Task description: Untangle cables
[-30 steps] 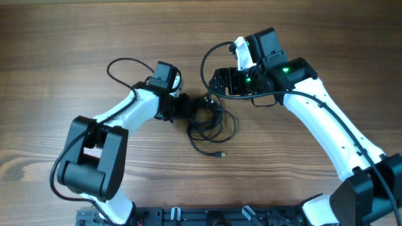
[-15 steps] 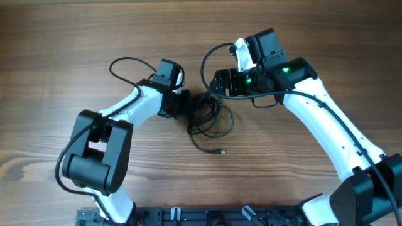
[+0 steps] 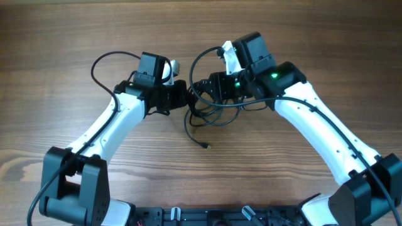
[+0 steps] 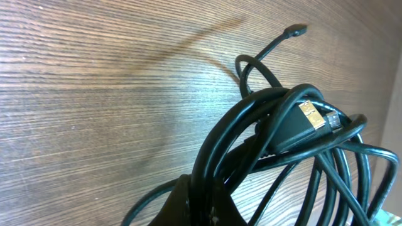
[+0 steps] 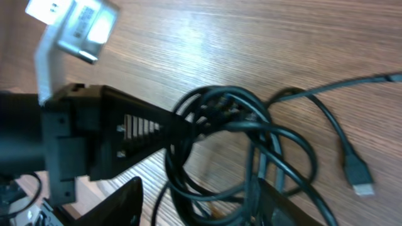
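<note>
The cables are a tangle of thin black loops between the two arms at mid-table. One loose end with a small plug trails toward the front. My left gripper is shut on several strands at the bundle's left side. Its wrist view shows the jaws pinching them, with a gold-faced plug on top of the knot. My right gripper sits over the bundle's upper edge. Its fingers stand apart, with loops between them. Another plug lies to the right.
The left arm's own thicker wire arcs over the wood at the back left. The right arm's wire loops over its gripper. A black rail runs along the table's front edge. In the right wrist view, the left gripper's body is close by.
The left gripper has shut on the bundle and lifted it. The right gripper has moved left over the bundle, its jaws narrowing. The loose plug end has been dragged left.
</note>
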Robot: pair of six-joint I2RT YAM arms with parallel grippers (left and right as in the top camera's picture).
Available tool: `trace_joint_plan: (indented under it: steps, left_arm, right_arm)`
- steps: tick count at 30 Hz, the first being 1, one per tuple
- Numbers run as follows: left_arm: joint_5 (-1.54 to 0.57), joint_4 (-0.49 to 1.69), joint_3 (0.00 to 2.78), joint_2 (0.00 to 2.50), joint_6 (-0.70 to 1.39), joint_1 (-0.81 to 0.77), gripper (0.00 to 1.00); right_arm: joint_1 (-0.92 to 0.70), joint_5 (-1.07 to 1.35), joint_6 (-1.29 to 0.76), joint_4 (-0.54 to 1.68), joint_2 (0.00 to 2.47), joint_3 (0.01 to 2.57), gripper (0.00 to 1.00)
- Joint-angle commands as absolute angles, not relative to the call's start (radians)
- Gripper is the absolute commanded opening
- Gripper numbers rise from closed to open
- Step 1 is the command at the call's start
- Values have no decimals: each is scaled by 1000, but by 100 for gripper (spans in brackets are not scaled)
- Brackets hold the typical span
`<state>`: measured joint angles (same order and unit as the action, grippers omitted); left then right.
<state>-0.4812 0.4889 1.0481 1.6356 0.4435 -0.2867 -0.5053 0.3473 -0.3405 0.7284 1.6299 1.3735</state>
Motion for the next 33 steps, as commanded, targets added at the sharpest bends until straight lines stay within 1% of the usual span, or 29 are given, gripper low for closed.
trace_joint_plan:
  steps: [1, 3, 6, 13, 17, 20, 24, 29, 30, 31, 32, 33]
  left_arm:
    - [-516, 485, 1050, 1612, 461, -282, 4]
    - [-516, 485, 1050, 1612, 473, -282, 4]
    - [-542, 472, 1050, 1610, 480, -282, 4]
    - [-697, 411, 1050, 1608, 481, -282, 4]
    - [-801, 394, 1050, 1608, 505, -255, 4]
    - [-951, 357, 1050, 1603, 511, -194, 4]
    - [-1009, 355, 1050, 1585, 511, -137, 4]
    - [-1070, 355, 1050, 1576, 510, -126, 4]
    - [-1070, 355, 1050, 1576, 510, -126, 4]
    - [-1070, 353, 1050, 1576, 510, -126, 4]
    - [-1068, 349, 1050, 1575, 510, -126, 4]
    - [-1065, 347, 1050, 1575, 509, -124, 4]
  right_arm:
    - [-527, 348, -419, 696, 1644, 1380, 45]
    - [-537, 348, -461, 685, 1667, 1380, 40]
    - [-541, 363, -501, 685, 1717, 1380, 38]
    - [-543, 397, -500, 677, 1810, 1380, 37]
    - [-543, 389, -500, 649, 1834, 1374, 38]
    - [-543, 376, -503, 637, 1866, 1372, 38]
    - [-543, 356, -524, 617, 1875, 1367, 37]
    - [-543, 385, -527, 532, 1875, 1367, 37]
    - [-543, 386, -530, 518, 1875, 1367, 34]
    - [-542, 386, -534, 507, 1875, 1367, 27]
    - [-542, 386, -533, 498, 1875, 1367, 11]
    - [-540, 386, -531, 497, 1874, 1368, 4]
